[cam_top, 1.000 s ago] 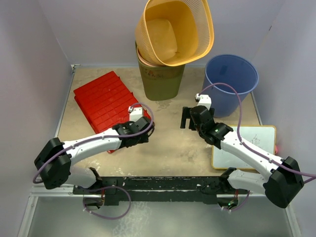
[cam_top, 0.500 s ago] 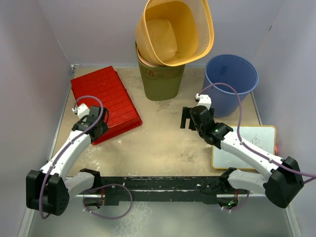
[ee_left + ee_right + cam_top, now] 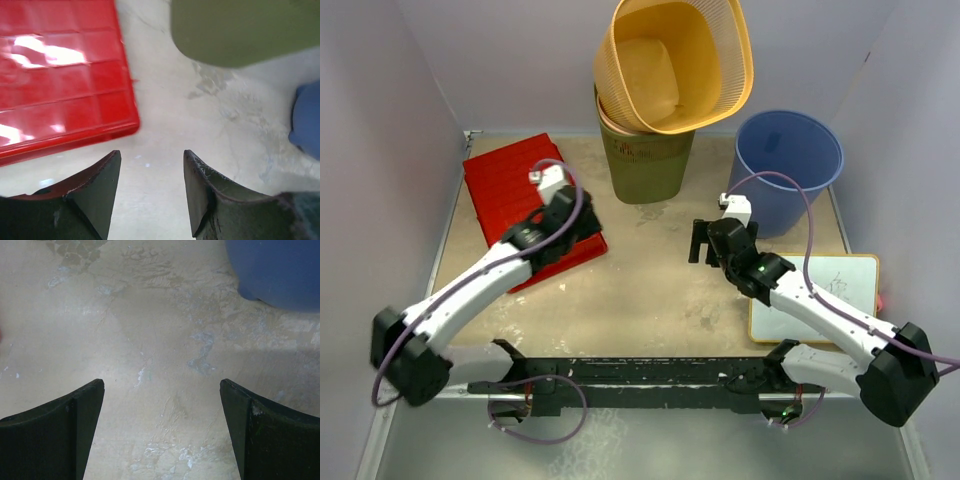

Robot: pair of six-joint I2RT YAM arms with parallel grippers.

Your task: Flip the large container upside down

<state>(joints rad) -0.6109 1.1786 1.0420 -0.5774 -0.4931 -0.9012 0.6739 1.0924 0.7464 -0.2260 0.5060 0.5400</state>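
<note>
The large container is a flat red crate lying at the back left of the table, its gridded underside facing up. In the left wrist view the large container fills the upper left. My left gripper hovers over the crate's right-hand edge; in its own view the left gripper is open, with only bare table between the fingers. My right gripper hangs mid-table, left of the blue bucket. In the right wrist view the right gripper is wide open and empty over the table.
An olive bin stands at the back centre with an orange mesh basket tilted on top of it. A blue bucket stands at the back right. A whiteboard lies at the near right. Side walls close in the table.
The red crate slid back and left in the first half second. My left arm then swung from the crate's left side across to its right edge. The right arm barely moved.
</note>
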